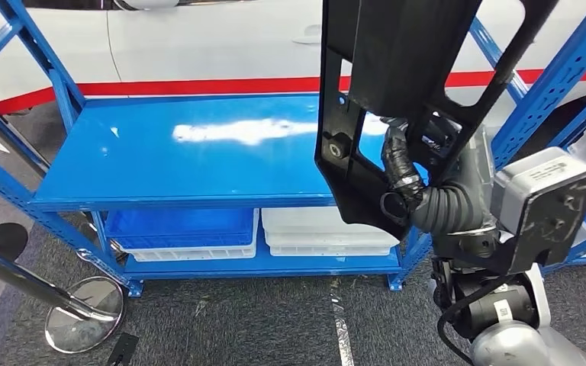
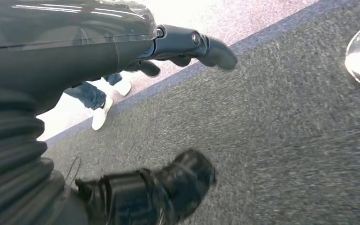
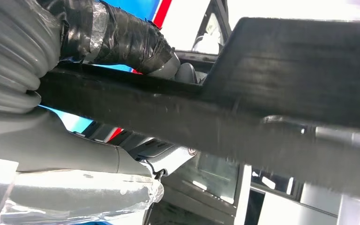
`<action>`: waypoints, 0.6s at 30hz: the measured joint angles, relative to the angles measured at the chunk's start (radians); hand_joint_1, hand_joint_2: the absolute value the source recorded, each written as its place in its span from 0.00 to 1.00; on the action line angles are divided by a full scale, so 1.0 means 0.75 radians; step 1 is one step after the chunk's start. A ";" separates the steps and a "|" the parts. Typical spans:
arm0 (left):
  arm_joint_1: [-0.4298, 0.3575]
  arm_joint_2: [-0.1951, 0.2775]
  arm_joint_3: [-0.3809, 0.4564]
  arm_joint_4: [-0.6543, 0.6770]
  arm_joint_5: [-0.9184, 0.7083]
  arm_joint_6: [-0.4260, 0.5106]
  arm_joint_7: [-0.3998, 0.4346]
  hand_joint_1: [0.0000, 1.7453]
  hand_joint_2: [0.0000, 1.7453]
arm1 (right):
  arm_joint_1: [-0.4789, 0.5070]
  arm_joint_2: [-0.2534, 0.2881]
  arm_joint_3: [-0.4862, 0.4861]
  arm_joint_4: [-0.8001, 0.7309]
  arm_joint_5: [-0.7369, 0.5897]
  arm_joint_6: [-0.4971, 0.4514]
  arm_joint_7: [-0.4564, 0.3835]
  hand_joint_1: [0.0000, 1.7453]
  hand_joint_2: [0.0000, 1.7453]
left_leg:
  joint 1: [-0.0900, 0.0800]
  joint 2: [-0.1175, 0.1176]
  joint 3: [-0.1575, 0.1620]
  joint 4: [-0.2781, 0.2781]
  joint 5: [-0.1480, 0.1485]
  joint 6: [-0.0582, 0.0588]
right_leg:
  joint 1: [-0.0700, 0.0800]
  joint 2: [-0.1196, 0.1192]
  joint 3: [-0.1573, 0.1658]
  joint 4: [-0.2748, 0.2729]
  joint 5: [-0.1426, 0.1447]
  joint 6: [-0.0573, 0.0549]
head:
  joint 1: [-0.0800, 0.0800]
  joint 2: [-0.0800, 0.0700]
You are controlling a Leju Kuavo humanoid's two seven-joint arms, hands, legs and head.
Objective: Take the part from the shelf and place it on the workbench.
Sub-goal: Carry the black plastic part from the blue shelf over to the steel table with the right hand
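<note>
Right robot hand (image 1: 408, 179) grips the black part (image 1: 397, 84) above the shelf (image 1: 191, 152); left robot hand (image 2: 187, 47) hangs released. The tall part may swing, slip, or strike the shelf post.

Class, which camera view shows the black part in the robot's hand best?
The head view: the black part shows broadly, held up by the right hand. The right wrist view shows only a blurred close strip of it; the left wrist view shows carpet.

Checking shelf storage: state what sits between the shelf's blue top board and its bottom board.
In the head view, a blue bin on a white bin, beside stacked white bins, sit under the top board.
</note>
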 joint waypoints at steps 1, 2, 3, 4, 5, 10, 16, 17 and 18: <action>0.000 0.000 0.000 0.000 0.000 -0.001 -0.001 0.00 1.00 | 0.001 -0.002 0.000 -0.001 0.000 0.002 0.001 1.00 1.00 | 0.000 0.001 -0.020 0.003 0.014 0.002 | -0.004 0.000 -0.016 0.085 -0.055 0.004 | 0.002 0.000; 0.000 0.000 0.000 0.000 0.000 -0.003 -0.003 0.00 1.00 | 0.002 -0.004 0.000 -0.001 0.000 0.004 0.001 1.00 1.00 | 0.001 0.001 -0.042 0.007 0.028 -0.001 | -0.009 0.000 -0.022 0.154 -0.079 0.009 | 0.002 0.000; 0.000 0.000 0.000 0.000 0.000 -0.005 -0.005 0.00 1.00 | 0.003 -0.005 0.000 -0.002 -0.001 0.007 0.001 1.00 1.00 | 0.004 0.002 -0.065 0.015 0.039 -0.004 | -0.015 -0.001 -0.013 0.191 -0.071 0.015 | 0.002 0.000; 0.000 0.000 0.000 0.000 0.001 -0.006 -0.007 0.00 1.00 | 0.003 -0.006 0.000 -0.003 -0.003 0.012 0.002 1.00 1.00 | 0.007 0.002 -0.089 0.025 0.049 -0.010 | -0.021 -0.001 0.015 0.187 -0.038 0.022 | 0.002 0.000; 0.000 0.000 0.000 0.000 0.001 -0.007 -0.008 0.00 1.00 | 0.003 -0.008 0.000 -0.006 -0.006 0.017 0.002 1.00 1.00 | 0.012 0.002 -0.113 0.039 0.057 -0.017 | -0.028 -0.001 0.062 0.142 0.000 0.030 | 0.002 0.000; 0.001 -0.001 0.000 0.000 0.007 -0.009 -0.011 0.00 1.00 | 0.002 -0.009 0.000 -0.023 -0.010 0.027 0.004 1.00 1.00 | 0.015 -0.005 -0.189 0.098 0.092 -0.063 | -0.024 0.006 0.244 -0.137 -0.033 0.012 | -0.003 0.000; 0.009 -0.004 0.000 0.001 0.009 -0.012 -0.008 0.00 1.00 | 0.001 -0.010 0.000 -0.031 -0.006 0.029 0.010 1.00 1.00 | 0.024 -0.009 -0.266 0.323 -0.124 -0.092 | -0.024 -0.002 0.163 -0.141 0.046 -0.053 | -0.017 0.000; 0.008 -0.003 0.000 0.001 0.009 -0.013 -0.006 0.00 1.00 | 0.001 -0.010 0.000 -0.032 -0.004 0.030 0.014 1.00 1.00 | 0.024 -0.009 -0.275 0.396 -0.158 -0.092 | -0.021 -0.002 0.145 -0.140 0.060 -0.055 | -0.018 0.000; 0.008 -0.003 0.000 0.001 0.009 -0.015 -0.005 0.00 1.00 | 0.001 -0.010 0.000 -0.033 -0.001 0.032 0.020 1.00 1.00 | 0.023 -0.009 -0.270 0.443 -0.159 -0.090 | -0.017 -0.002 0.125 -0.139 0.074 -0.057 | -0.018 0.000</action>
